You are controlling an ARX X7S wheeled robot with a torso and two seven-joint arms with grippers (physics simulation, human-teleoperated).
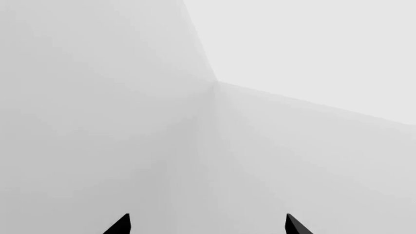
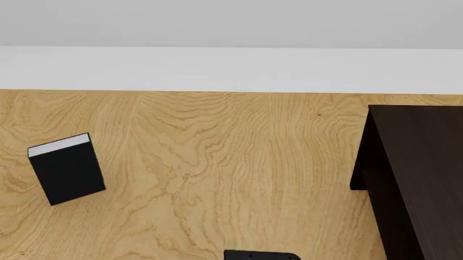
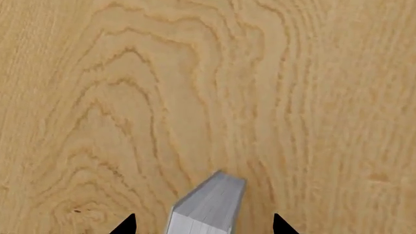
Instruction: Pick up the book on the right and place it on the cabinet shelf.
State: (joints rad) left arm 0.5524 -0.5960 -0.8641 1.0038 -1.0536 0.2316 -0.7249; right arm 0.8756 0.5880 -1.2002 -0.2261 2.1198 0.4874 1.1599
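Right wrist view: the book (image 3: 208, 207) sits between the right gripper (image 3: 203, 225) tips, long axis running away from the camera over bare wooden tabletop (image 3: 130, 97); grip can't be confirmed; cabinet (image 2: 423, 179) at table's right edge; left gripper (image 1: 206, 225) spread, empty.

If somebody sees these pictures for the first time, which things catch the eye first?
In the head view, the black-covered book lies at the left of the pale wooden table, and the dark cabinet fills the right edge. In the right wrist view, the light grey book sits between the right gripper's fingertips.
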